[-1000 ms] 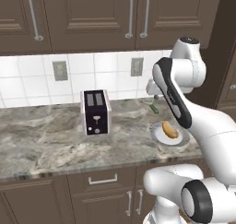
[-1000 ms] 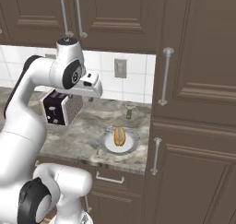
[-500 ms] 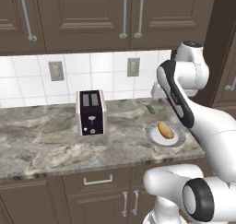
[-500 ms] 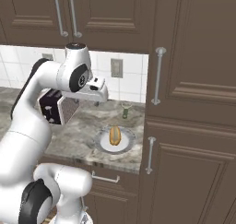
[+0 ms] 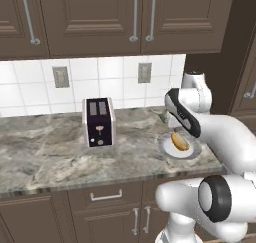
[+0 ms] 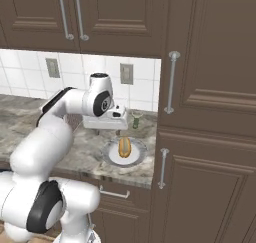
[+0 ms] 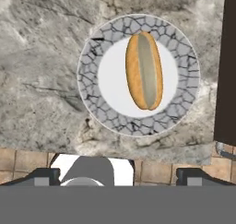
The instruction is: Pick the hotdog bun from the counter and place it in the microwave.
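Note:
The hotdog bun (image 7: 144, 71) is golden-brown and oblong. It lies on a round pale plate (image 7: 92, 80) with a grey crackled rim, near the right end of the grey marbled counter (image 5: 45, 152). The bun (image 6: 124, 146) and its plate (image 6: 136, 158) also appear in the right base view. My gripper (image 6: 109, 132) hangs a short way above the plate, slightly to its left, pointing down. In the hand view the gripper (image 7: 117, 174) is open, its dark fingertips (image 7: 44, 174) far apart with nothing between them. The microwave is out of view.
A small black toaster (image 5: 98, 122) stands on the counter left of the plate. Behind the plate is a small green item (image 6: 135, 119). A tall dark cabinet (image 6: 210, 137) with long handles borders the counter's right end, with wall cabinets overhead.
My hand has come down from high above the counter to just over the plate. The views shifted slightly as the base moved. The bun has stayed on its plate.

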Robot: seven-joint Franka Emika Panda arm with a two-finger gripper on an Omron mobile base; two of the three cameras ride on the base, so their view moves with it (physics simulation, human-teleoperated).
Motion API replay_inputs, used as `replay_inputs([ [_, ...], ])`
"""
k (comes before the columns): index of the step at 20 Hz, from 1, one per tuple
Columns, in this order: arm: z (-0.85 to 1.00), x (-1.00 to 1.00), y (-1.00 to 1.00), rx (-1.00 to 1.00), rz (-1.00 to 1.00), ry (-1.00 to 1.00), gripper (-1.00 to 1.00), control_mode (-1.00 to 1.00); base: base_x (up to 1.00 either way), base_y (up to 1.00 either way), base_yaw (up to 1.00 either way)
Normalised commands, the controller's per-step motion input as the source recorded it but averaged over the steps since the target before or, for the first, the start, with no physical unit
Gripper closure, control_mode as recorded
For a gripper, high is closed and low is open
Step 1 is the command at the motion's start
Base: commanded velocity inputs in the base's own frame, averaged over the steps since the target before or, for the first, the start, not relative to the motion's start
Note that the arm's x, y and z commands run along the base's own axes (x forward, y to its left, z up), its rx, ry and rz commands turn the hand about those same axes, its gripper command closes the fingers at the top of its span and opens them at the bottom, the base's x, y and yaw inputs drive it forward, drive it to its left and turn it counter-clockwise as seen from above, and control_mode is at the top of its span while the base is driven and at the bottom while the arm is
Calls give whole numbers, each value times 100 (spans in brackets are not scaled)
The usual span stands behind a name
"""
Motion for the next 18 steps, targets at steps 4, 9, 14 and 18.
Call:
replay_inputs([
  [4,-79,83,45,-14,7,17,-100,-100,0,0,0],
  [9,-44,43,-9,-3,8,12,-100,-100,0,0,0],
  [14,-25,19,-16,0,4,1,-100,-100,0,0,0],
  [18,-26,24,-5,0,0,0,-100,-100,0,0,0],
])
